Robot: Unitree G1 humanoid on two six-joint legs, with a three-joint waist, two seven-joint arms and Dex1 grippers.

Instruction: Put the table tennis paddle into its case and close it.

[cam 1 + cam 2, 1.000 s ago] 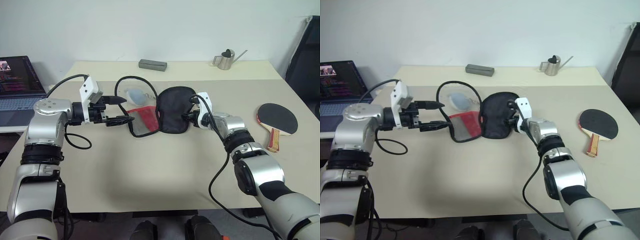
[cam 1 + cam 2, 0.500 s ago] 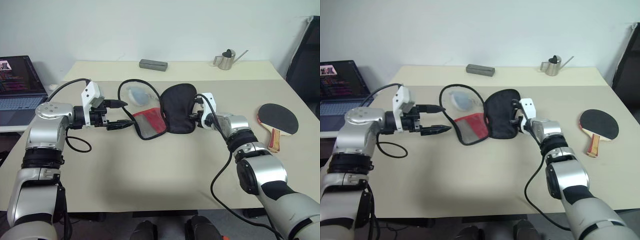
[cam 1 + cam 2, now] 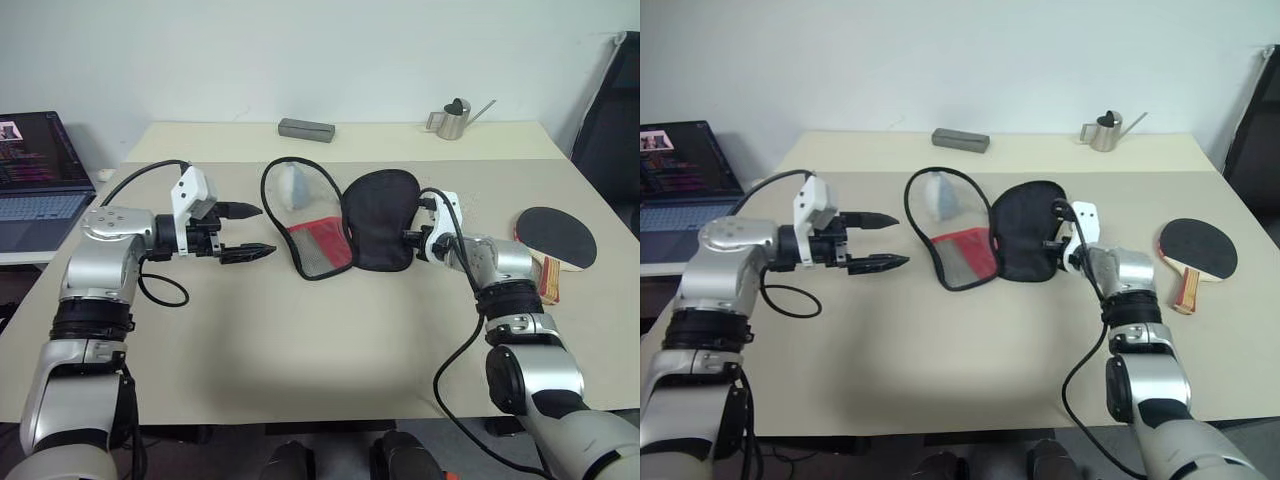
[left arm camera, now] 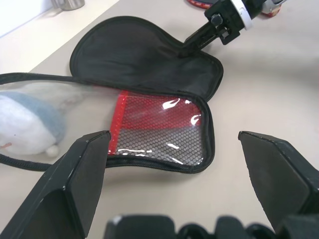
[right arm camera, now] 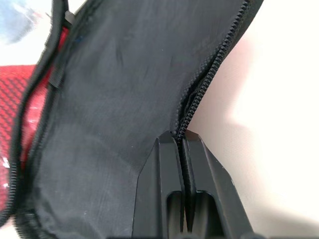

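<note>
The case (image 3: 378,220) lies unzipped at the table's middle, its black flap spread to the right and its red mesh part (image 3: 322,245) to the left. My right gripper (image 3: 412,240) is shut on the flap's zipper edge (image 5: 199,99), with both fingers (image 5: 164,169) pressed together over it. Left of the case, my left gripper (image 3: 252,230) hovers open and empty, and its wide-apart fingers (image 4: 82,169) frame the mesh part (image 4: 159,134). The table tennis paddle (image 3: 556,236) lies flat at the far right, handle towards me, just beyond my right forearm.
A pale grey-blue soft lump (image 3: 291,186) sits inside the loop of the case's loose zipper edge. A grey bar (image 3: 305,129) and a small metal watering can (image 3: 455,118) stand at the back. A laptop (image 3: 38,165) is at the far left and a dark chair (image 3: 615,120) at the far right.
My right gripper has pulled the case to the right across the table, away from my left gripper. The soft lump shifted along with it. The left gripper has stayed open in about the same place.
</note>
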